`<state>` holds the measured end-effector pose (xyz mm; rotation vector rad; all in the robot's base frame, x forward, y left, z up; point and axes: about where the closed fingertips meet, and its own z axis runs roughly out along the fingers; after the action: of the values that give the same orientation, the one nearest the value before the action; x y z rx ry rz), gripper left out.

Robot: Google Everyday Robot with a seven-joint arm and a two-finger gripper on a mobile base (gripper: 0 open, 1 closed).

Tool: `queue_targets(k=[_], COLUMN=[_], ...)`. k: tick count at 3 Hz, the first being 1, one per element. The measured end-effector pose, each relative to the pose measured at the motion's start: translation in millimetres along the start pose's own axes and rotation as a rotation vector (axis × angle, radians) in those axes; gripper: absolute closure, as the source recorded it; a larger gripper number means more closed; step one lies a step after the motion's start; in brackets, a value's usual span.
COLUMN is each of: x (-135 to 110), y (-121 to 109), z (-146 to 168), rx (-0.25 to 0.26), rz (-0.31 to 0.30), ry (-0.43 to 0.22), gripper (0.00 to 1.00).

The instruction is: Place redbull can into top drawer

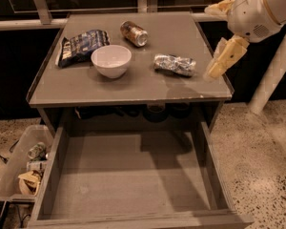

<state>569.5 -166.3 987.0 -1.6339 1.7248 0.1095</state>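
Observation:
The redbull can (175, 64), crinkled silver with bluish patches, lies on its side on the grey table (133, 87), right of the middle. My gripper (209, 42) hovers over the table's right edge, just right of the can and apart from it. It is open and empty, with one cream finger (226, 56) pointing down toward the table beside the can. The top drawer (133, 180) is pulled out wide below the table front, and nothing lies in it.
A white bowl (111, 60), a dark blue chip bag (81, 46) and a brown-gold can (134, 33) are on the table's left and back. A clear plastic bin of trash (24, 163) stands on the floor left of the drawer. A white post (274, 75) rises at the right.

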Motion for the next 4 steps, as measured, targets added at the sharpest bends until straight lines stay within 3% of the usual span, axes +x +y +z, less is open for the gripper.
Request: queue_targets(k=[1, 4], x=[0, 4], y=[0, -42], z=[0, 109], rx=[0.0, -0.131], rz=[-0.001, 0.01], ry=[0.0, -0.027], gripper=[0.0, 0.0])
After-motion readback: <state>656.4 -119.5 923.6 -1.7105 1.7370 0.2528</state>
